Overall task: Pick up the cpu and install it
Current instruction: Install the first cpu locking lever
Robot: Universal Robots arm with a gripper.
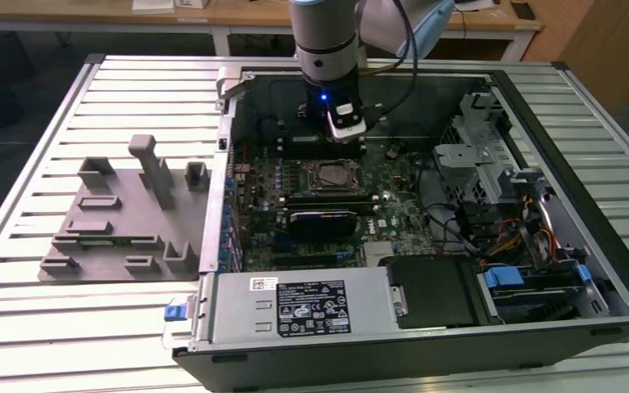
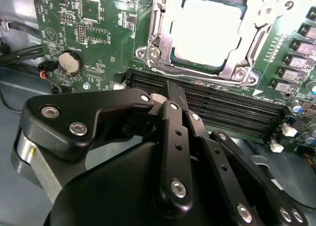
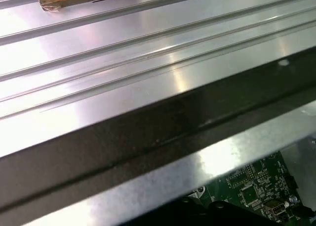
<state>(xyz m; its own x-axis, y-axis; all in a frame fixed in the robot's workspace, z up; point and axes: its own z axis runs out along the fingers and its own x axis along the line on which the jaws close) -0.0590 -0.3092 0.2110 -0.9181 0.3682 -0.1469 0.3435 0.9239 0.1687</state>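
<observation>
You see a silver-grey arm (image 1: 326,37) with black cables and a blue light, ending in a black, silver-screwed gripper (image 2: 168,105).

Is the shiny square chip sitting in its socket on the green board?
Yes, in the second wrist view the cpu lies flat inside the metal socket frame, apart from the gripper.

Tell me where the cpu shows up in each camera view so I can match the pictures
Exterior view: the cpu lies in its socket mid-motherboard, just below the gripper.
Second wrist view: the cpu fills the socket frame, beyond the gripper's black linkage.
First wrist view: I can't make it out there.
Shared landmark: the green motherboard.
</observation>
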